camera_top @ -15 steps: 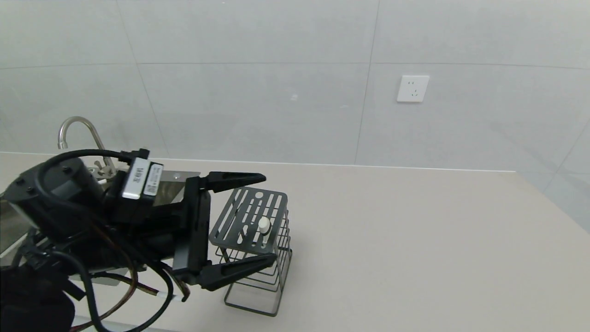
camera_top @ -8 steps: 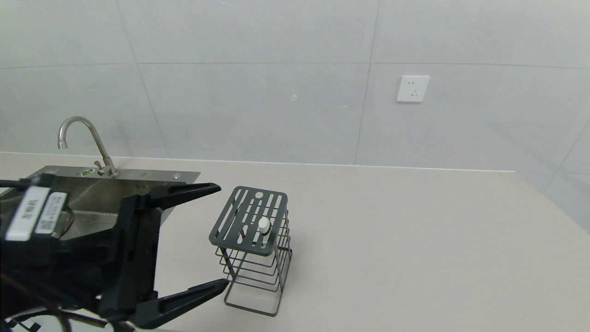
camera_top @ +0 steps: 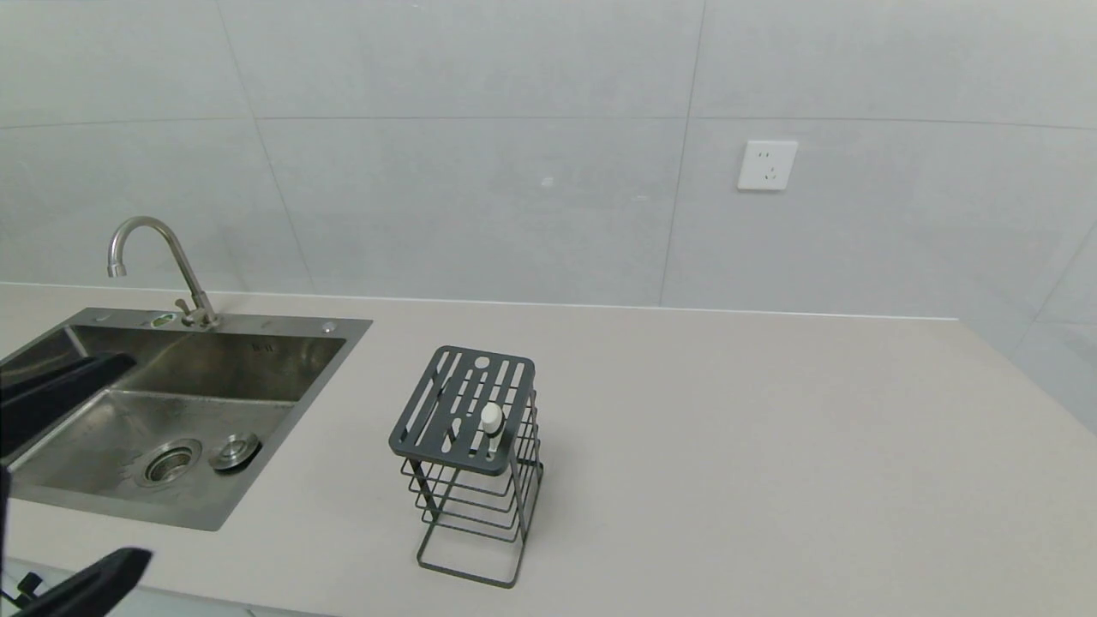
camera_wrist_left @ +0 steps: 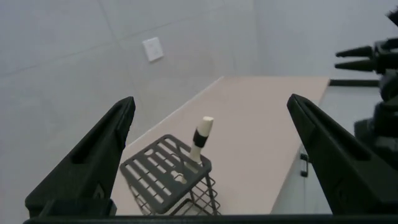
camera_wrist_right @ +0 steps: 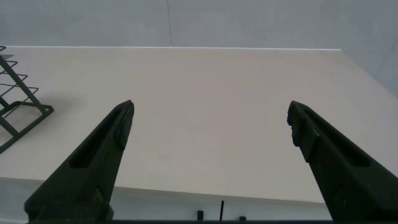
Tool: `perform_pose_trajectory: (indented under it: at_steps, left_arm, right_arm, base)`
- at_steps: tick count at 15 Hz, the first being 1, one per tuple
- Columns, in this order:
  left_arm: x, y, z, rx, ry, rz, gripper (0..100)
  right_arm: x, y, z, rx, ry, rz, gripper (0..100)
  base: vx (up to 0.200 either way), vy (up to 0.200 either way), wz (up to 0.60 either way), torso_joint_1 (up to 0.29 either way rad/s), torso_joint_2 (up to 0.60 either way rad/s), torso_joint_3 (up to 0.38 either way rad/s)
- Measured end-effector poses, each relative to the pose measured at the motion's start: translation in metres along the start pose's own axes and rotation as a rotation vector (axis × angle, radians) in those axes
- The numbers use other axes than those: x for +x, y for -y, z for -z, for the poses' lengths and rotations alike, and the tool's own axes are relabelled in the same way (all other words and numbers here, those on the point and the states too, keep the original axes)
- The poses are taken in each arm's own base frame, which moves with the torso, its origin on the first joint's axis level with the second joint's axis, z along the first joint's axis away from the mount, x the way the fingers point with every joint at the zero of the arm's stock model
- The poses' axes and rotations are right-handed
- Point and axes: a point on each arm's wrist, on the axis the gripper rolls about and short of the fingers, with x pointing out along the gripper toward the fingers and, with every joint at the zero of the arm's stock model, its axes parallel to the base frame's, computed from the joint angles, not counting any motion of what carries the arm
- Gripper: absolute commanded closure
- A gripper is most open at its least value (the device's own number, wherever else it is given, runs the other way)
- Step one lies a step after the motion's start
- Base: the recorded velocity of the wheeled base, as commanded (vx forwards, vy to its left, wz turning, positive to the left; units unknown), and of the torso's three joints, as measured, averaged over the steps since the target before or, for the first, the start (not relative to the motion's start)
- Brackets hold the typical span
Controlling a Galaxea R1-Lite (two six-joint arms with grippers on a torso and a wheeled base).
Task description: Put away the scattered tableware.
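Note:
A dark wire utensil rack stands on the beige counter, right of the sink. One utensil is slotted upright in its top plate, its white-tipped handle sticking out. The left wrist view shows that handle as white-tipped with a black band, rising above the rack. My left gripper hangs open and empty at the left edge over the sink, well clear of the rack; its fingers frame the left gripper view. My right gripper is open, empty, out in front of the counter, short of its front edge.
A steel sink with a curved faucet and a drain fills the left. A wall socket sits on the tiled wall. The rack's base is off to one side of the right gripper.
My left arm has drawn back from the rack's top toward the left edge of the head view, staying open. The rack and the utensil have not moved.

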Motion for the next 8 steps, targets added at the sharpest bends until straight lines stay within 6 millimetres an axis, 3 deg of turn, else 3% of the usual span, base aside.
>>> perform_pose_trajectory:
  at_steps: [3, 5, 8]
  left_arm:
    - [-0.03, 0.04, -0.01, -0.051, 0.026, -0.065, 0]
    - [-0.046, 0.063, -0.003, -0.17, -0.014, -0.05, 0]
    - [-0.067, 0.088, 0.008, -0.165, 0.011, -0.031, 0]
  right_arm:
    - [0.0, 0.0, 0.0, 0.0, 0.0, 0.0, 0]
    - [0.0, 0.0, 0.0, -0.001, 0.0, 0.0, 0]
    - [0.0, 0.0, 0.0, -0.002, 0.0, 0.0, 0]
  base:
    - [0.0, 0.0, 0.0, 0.0, 0.0, 0.0]
    - [0.0, 0.0, 0.0, 0.0, 0.0, 0.0]
    - [0.0, 0.0, 0.0, 0.0, 0.0, 0.0]
